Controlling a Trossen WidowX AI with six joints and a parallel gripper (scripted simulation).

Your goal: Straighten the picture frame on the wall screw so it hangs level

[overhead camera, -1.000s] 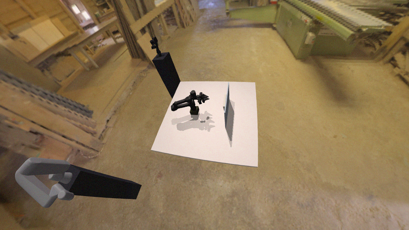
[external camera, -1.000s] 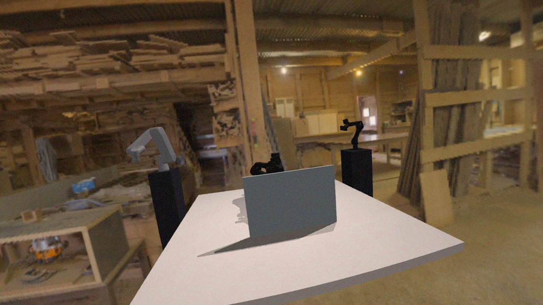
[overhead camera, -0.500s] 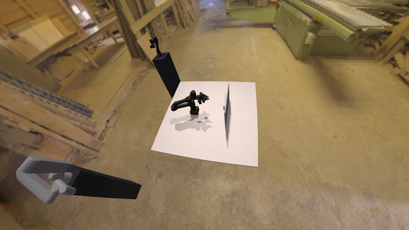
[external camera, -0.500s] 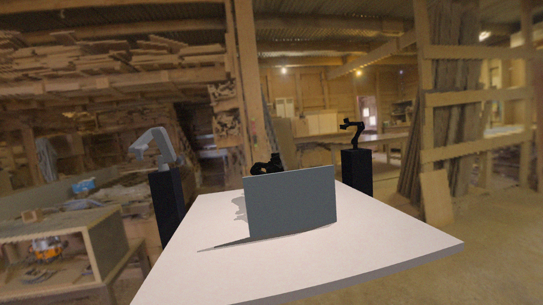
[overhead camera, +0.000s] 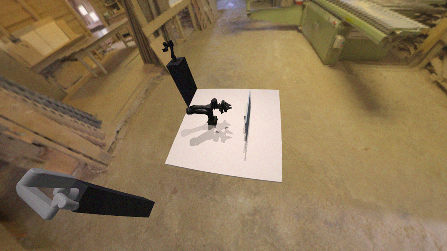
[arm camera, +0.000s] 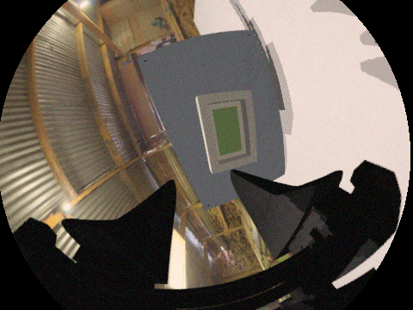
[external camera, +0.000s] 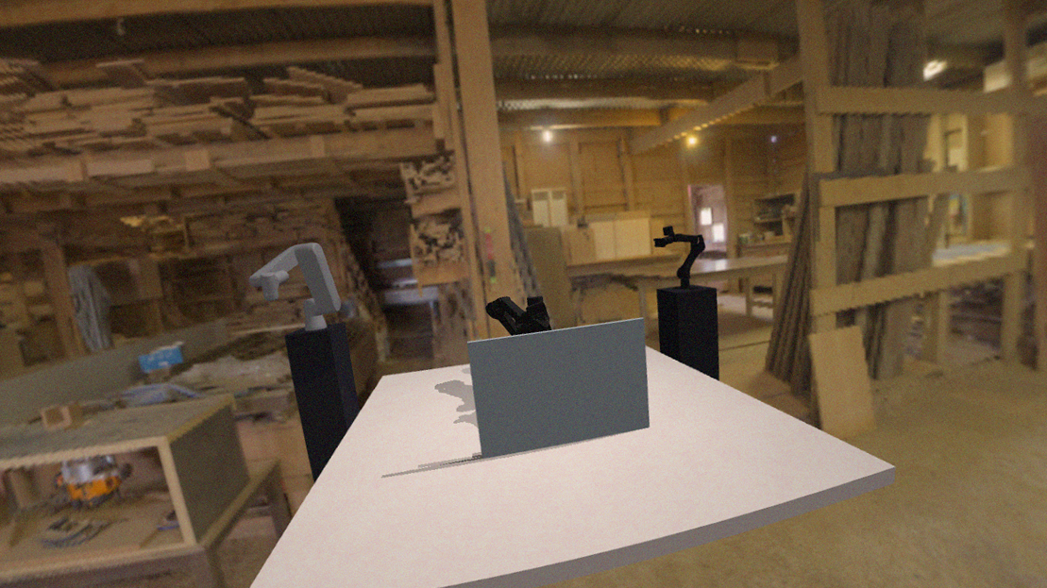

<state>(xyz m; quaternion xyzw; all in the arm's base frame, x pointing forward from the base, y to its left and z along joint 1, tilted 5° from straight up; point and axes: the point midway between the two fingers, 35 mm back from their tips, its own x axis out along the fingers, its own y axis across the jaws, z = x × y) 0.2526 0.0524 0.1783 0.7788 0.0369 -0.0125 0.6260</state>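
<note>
Pincer (arm camera: 201,195) part-open, empty, well short of picture frame (arm camera: 225,131) on wall panel (arm camera: 172,81). No lift/shift yet; whole levelling job outstanding.

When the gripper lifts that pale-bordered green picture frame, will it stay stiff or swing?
The pale-bordered green picture frame looks flat and rigid, so it probably won't flex. It hangs tilted on the grey wall panel, so it likely pivots when nudged. The open gripper is apart from it.
</note>
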